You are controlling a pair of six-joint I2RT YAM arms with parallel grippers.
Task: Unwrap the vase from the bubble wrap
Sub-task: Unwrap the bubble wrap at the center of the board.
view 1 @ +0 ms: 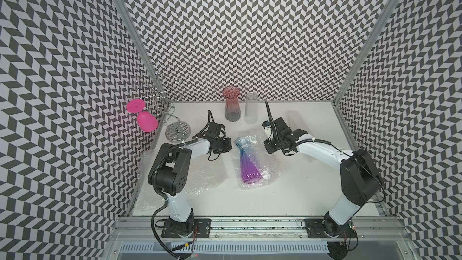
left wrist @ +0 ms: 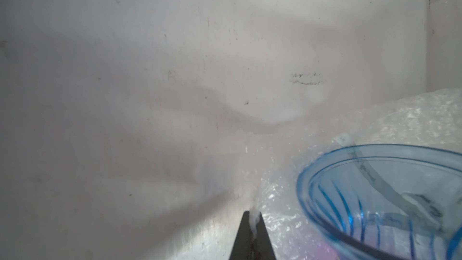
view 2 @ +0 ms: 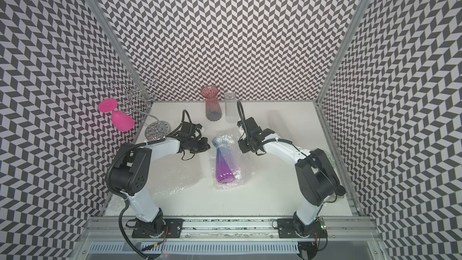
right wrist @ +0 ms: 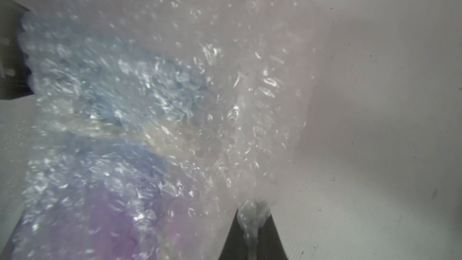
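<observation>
At the centre of the white tabletop [view 1: 312, 196], spread mostly open under its load: the bubble wrap [view 1: 271, 167], far corners drawn up toward the two arms. Resting on it, on its side, mouth toward the back wall and purple base toward the front: the vase [view 1: 250, 168], upper face already bare in both top views, yet not clear of the sheet below.

Held at one edge by the left tool [left wrist: 252, 215], jaws clenched on a thin strip of wrap just beside the blue rim. Held also by the right tool [right wrist: 253, 212], with a bunched fold caught between its jaws on the opposite side; firmness of that hold impossible to tell.

Judged step: pulling the two flaps apart, late in the unwrapping. Next, probably: draw both edges outward and low, slowly, so as not to roll the vase; then slide the sheet from under it, or lift the vase off.
</observation>
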